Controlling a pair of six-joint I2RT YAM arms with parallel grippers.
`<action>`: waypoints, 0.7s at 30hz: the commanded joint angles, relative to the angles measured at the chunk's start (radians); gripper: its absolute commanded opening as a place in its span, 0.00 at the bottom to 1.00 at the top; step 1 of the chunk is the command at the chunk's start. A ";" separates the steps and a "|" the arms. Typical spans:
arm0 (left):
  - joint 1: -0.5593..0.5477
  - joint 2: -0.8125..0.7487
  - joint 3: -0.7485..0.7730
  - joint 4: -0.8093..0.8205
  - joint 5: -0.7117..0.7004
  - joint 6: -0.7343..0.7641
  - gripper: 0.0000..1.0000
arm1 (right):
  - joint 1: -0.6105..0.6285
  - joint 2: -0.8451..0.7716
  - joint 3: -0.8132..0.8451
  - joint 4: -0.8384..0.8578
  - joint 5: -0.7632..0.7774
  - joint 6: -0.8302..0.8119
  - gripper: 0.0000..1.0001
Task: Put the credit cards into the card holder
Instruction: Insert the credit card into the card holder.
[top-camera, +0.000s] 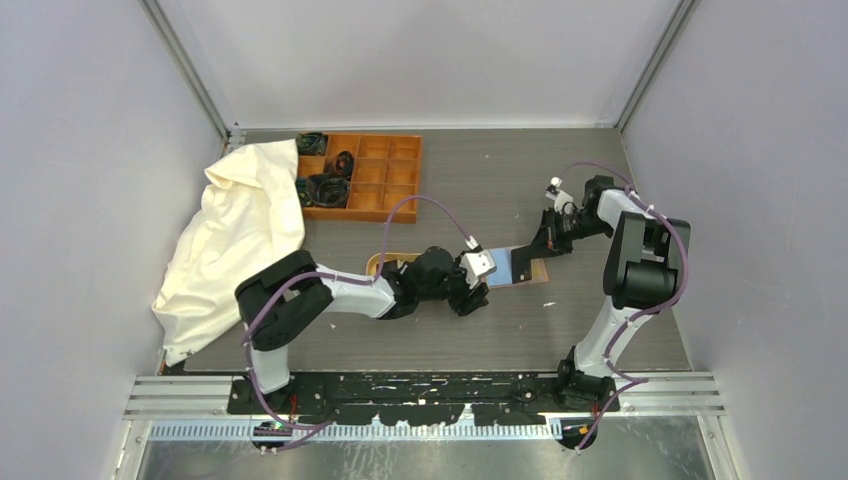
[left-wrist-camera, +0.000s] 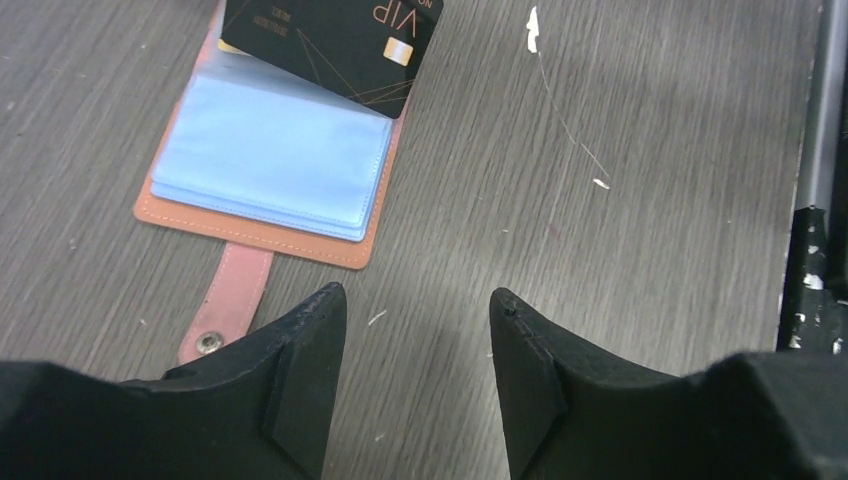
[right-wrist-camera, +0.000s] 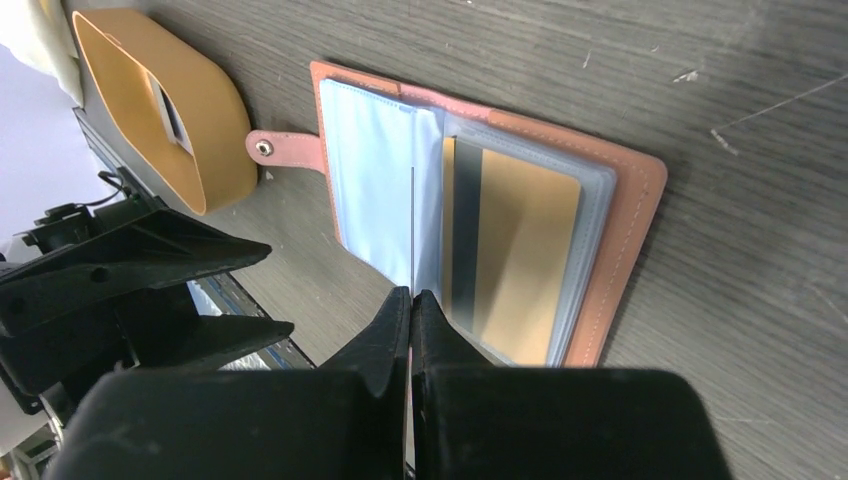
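Observation:
The reddish-brown card holder (top-camera: 520, 268) lies open on the table, its pale blue sleeves (left-wrist-camera: 270, 150) up and its snap strap (left-wrist-camera: 225, 305) pointing at my left gripper. My right gripper (right-wrist-camera: 412, 295) is shut on a black credit card (left-wrist-camera: 340, 40). It holds the card on edge over the holder's fold; in the right wrist view the card shows as a thin line (right-wrist-camera: 412, 230). A gold card with a dark stripe (right-wrist-camera: 520, 260) sits in a sleeve. My left gripper (left-wrist-camera: 415, 300) is open and empty, just short of the holder.
An oval wooden tray (right-wrist-camera: 160, 110) stands beside the strap, partly hidden by the left arm in the top view (top-camera: 385, 260). An orange compartment box (top-camera: 365, 175) and a white cloth (top-camera: 235, 235) lie at the back left.

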 joint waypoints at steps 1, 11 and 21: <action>0.026 0.041 0.093 0.012 0.023 0.000 0.55 | -0.004 0.023 0.046 -0.003 -0.024 -0.017 0.01; 0.117 0.095 0.149 -0.028 -0.039 -0.389 0.44 | -0.006 0.049 0.045 0.069 -0.048 0.038 0.01; 0.117 0.164 0.226 -0.124 -0.066 -0.469 0.44 | -0.025 0.065 0.031 0.122 -0.094 0.087 0.01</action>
